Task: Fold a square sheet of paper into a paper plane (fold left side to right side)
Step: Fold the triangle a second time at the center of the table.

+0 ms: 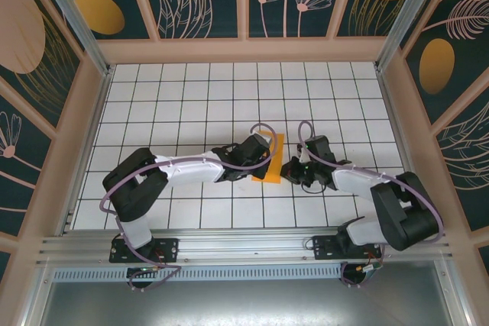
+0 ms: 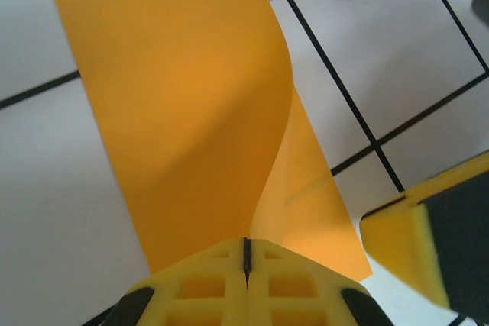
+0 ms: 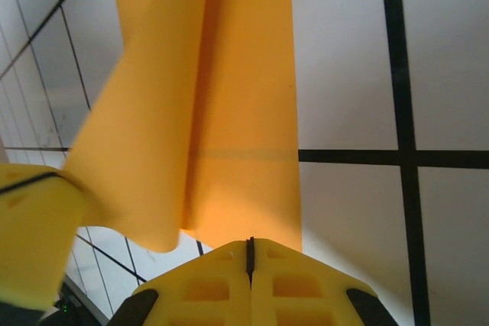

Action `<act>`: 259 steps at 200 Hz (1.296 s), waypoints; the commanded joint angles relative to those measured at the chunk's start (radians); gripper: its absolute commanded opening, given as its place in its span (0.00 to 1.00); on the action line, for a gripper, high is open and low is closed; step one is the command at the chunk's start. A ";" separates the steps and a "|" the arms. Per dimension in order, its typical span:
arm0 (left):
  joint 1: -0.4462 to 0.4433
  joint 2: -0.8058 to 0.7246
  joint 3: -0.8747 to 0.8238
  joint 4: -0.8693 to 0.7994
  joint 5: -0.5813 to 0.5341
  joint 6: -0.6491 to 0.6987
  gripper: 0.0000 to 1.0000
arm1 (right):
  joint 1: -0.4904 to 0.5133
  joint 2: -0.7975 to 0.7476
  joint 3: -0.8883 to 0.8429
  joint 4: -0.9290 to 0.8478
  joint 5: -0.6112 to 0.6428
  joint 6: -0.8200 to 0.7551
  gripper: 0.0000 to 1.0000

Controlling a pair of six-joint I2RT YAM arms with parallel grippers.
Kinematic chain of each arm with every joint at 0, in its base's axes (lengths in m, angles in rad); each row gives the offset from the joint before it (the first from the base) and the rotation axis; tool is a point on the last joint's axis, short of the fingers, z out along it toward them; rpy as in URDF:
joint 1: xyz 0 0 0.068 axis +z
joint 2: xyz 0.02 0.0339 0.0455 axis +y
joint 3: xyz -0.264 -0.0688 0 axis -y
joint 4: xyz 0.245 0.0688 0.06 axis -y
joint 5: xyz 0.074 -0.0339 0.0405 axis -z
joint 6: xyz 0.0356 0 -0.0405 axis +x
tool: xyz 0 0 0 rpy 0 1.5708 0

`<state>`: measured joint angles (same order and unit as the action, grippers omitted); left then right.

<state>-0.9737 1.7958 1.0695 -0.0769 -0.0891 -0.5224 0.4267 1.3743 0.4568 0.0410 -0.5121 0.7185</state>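
Here both end effectors (image 2: 246, 246) (image 3: 250, 243) pinch orange paper (image 2: 183, 112).

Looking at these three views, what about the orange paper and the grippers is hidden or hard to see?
Top view: the left gripper covers part of the paper; creases too small to see.
Left wrist view: that gripper's tips hide the paper's near edge; the frame's top cuts off its far edge.
Right wrist view: the right gripper hides the near edge, so a pinch is unclear; the far end runs off the top.
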 commanded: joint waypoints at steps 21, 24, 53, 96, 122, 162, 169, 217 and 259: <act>0.023 0.025 0.036 -0.033 -0.026 0.038 0.00 | 0.024 0.057 0.035 0.017 0.020 0.016 0.00; 0.025 0.026 0.037 -0.034 -0.026 0.040 0.00 | 0.025 0.060 0.037 0.014 0.022 0.015 0.00; 0.031 0.043 0.049 -0.047 -0.034 0.056 0.00 | 0.024 0.079 0.049 -0.039 0.053 -0.004 0.00; 0.041 0.065 0.055 -0.040 -0.026 0.096 0.00 | 0.026 0.107 0.059 -0.072 0.066 -0.023 0.00; 0.053 0.084 0.062 -0.032 -0.020 0.118 0.00 | 0.027 0.118 0.061 -0.074 0.062 -0.025 0.00; 0.060 0.111 0.082 -0.036 -0.030 0.143 0.00 | 0.029 0.120 0.063 -0.087 0.067 -0.033 0.00; 0.061 0.117 0.085 -0.036 -0.029 0.145 0.00 | 0.029 0.117 0.063 -0.088 0.069 -0.034 0.00; 0.065 0.140 0.109 -0.040 -0.037 0.158 0.00 | 0.028 0.117 0.063 -0.096 0.072 -0.040 0.00; 0.068 0.157 0.119 -0.040 -0.044 0.165 0.00 | 0.028 0.121 0.065 -0.100 0.072 -0.043 0.00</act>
<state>-0.9150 1.9293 1.1587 -0.1020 -0.1154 -0.3805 0.4469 1.4715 0.5125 0.0082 -0.4782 0.7040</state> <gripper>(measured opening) 0.068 0.047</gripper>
